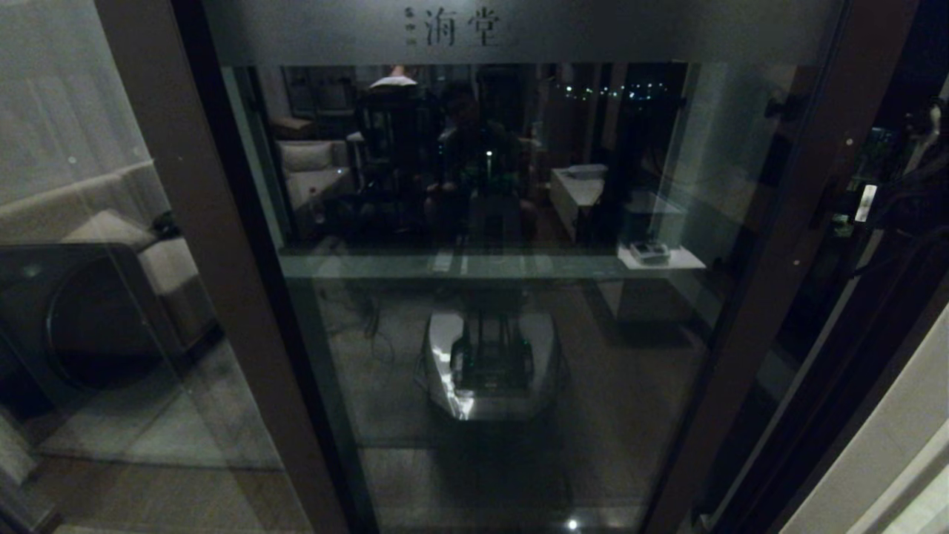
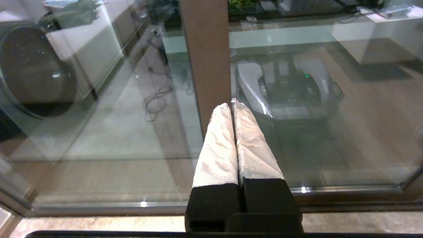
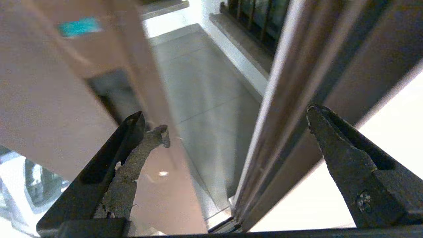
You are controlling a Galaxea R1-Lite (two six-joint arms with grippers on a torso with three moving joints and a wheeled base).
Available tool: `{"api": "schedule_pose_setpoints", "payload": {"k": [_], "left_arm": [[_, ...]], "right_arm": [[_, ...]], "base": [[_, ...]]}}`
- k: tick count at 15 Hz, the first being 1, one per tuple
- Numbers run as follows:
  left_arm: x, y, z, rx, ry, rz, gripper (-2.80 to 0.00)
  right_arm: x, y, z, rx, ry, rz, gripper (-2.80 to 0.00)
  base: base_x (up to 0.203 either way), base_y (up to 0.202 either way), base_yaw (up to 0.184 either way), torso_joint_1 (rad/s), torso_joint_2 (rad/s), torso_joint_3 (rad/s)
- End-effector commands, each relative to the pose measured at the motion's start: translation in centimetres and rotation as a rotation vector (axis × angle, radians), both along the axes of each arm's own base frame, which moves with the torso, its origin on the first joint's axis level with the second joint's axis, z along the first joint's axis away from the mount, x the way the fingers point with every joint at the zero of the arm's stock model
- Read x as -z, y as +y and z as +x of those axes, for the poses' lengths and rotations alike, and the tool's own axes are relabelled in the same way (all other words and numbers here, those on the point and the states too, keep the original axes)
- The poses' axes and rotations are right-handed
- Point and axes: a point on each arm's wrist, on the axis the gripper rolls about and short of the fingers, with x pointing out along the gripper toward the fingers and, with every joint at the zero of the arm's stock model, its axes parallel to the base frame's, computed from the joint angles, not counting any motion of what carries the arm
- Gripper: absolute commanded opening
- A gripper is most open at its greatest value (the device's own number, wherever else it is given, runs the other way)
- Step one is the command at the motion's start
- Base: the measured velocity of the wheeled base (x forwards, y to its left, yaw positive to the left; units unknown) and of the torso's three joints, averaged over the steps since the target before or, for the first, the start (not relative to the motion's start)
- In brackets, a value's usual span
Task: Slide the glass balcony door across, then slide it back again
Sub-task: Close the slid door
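Observation:
The glass balcony door (image 1: pixel 489 311) fills the head view, and its dark brown right stile (image 1: pixel 771 297) carries small silver screws. In the right wrist view that stile (image 3: pixel 49 109) is close by, with its recessed handle slot (image 3: pixel 105 96). My right gripper (image 3: pixel 231 122) is open. One fingertip (image 3: pixel 145 138) is at the stile's edge just below the slot, and the other finger (image 3: pixel 347 155) is in front of the door jamb (image 3: pixel 297 99). A narrow gap between stile and jamb shows the balcony floor (image 3: pixel 205 82). My left gripper (image 2: pixel 231 104) is shut and empty, pointing at the plain brown stile (image 2: pixel 205 49) low down.
The fixed glass panel (image 1: pixel 96 185) at the left has a washing machine (image 1: pixel 81 326) behind it. The glass reflects my base (image 1: pixel 489 363). A white wall (image 1: pixel 875 460) is at the right, next to my right arm (image 1: pixel 904 200). Beyond the gap is a dark barred window (image 3: pixel 254 16).

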Motion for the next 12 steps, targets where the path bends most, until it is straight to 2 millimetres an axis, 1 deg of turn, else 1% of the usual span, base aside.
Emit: {"api": "schedule_pose_setpoints", "payload": {"k": [1, 7, 9, 12], "left_arm": [[0.0, 0.0, 0.0, 0.0, 0.0, 0.001, -2.8], [0.0, 0.0, 0.0, 0.0, 0.0, 0.001, -2.8], [0.0, 0.0, 0.0, 0.0, 0.0, 0.001, -2.8], [0.0, 0.0, 0.0, 0.0, 0.0, 0.001, -2.8]], "right_arm": [[0.6, -0.3, 0.9, 0.001, 0.011, 0.002, 0.0], [1.2, -0.5, 1.9, 0.001, 0.025, 0.006, 0.0], [1.4, -0.6, 2.3, 0.001, 0.024, 0.006, 0.0], [1.3, -0.7, 2.5, 0.002, 0.022, 0.001, 0.0]], "base": [[0.0, 0.0, 0.0, 0.0, 0.0, 0.0], [0.0, 0.0, 0.0, 0.0, 0.0, 0.0], [0.0, 0.0, 0.0, 0.0, 0.0, 0.0], [0.0, 0.0, 0.0, 0.0, 0.0, 0.0]]}}
